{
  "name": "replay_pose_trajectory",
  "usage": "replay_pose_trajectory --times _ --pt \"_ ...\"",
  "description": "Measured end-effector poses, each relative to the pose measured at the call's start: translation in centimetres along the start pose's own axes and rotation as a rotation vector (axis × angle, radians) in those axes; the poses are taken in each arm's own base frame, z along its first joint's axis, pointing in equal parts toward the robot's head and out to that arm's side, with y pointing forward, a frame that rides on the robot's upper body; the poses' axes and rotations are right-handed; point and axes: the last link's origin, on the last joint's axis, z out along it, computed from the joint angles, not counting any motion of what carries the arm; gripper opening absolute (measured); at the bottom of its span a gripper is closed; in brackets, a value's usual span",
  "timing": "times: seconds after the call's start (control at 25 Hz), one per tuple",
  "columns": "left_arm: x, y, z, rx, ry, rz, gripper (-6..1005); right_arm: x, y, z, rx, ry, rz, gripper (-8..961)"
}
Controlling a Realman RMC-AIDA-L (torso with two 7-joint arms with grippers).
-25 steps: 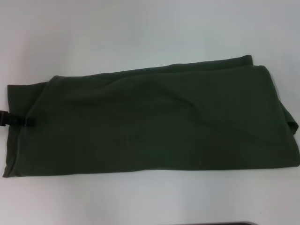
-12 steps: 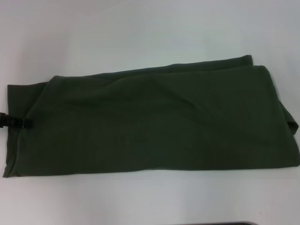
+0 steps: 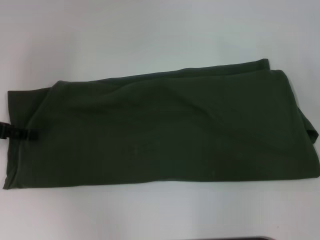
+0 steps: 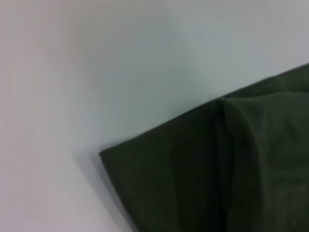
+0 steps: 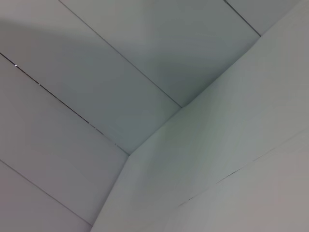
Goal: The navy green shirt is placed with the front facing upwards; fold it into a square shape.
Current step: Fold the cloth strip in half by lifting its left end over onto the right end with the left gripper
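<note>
The navy green shirt (image 3: 165, 130) lies on the white table (image 3: 150, 40) as a long flat band running left to right, with only plain dark green cloth facing up. My left gripper (image 3: 30, 134) reaches in from the left edge of the head view, its black tip resting at the shirt's left end. In the left wrist view a corner of the shirt (image 4: 203, 179) lies flat on the table, with a fold ridge running through it. My right gripper does not show in any view; the right wrist view holds only pale panels.
White table surface (image 3: 160, 210) surrounds the shirt at the back and front. The shirt's right end (image 3: 310, 130) nearly reaches the right edge of the head view. A dark strip (image 3: 245, 238) shows at the bottom edge.
The left gripper's black tip has slid slightly toward the near side along the shirt's left end. The shirt itself has not visibly shifted.
</note>
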Motion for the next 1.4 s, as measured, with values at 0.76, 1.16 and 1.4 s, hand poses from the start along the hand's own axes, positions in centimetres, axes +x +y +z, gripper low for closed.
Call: replay_pose_trajectory --times 0.76,1.16,1.4 --pt "1.6 2.0 1.1 -0.073 0.014 0.063 847 -0.1 0.0 0.0 0.002 -0.01 0.0 933" --pt "1.6 2.1 1.1 -0.078 0.013 0.075 845 -0.1 -0.1 0.0 0.004 -0.012 0.002 932" --pt "1.9 2.6 1.5 -0.087 0.002 0.101 843 -0.1 -0.1 0.0 0.004 -0.013 0.002 932"
